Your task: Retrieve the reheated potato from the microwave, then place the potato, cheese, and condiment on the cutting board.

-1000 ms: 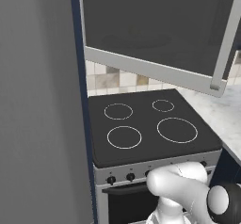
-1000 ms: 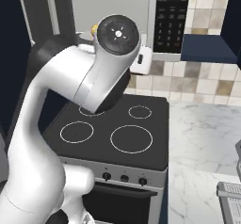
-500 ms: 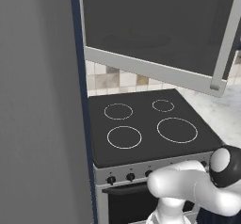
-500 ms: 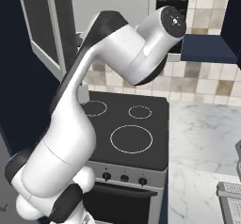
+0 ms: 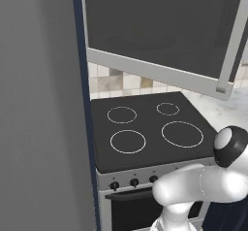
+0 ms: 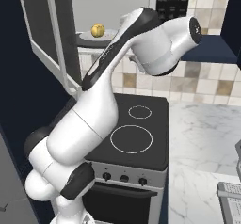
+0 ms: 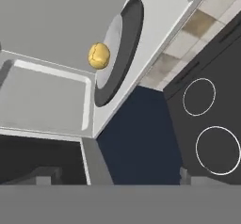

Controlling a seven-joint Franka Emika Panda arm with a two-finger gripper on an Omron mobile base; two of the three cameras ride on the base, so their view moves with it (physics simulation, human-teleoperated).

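So far only the microwave point(image 6: 117, 11) door point(image 5: 160, 31) is open. At the upper left of the right base view, the potato point(image 6: 97, 30) sits on the round plate point(image 6: 89, 38) inside, roundish, so no clear long way. The pincer is open wide, holding nothing. Grabbing it, then cheese, condiment and board, are left.

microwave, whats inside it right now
With the microwave door swung open, a yellow potato sits on the round turntable plate inside. The arm covers the right part of the cavity, so anything there cannot be seen.
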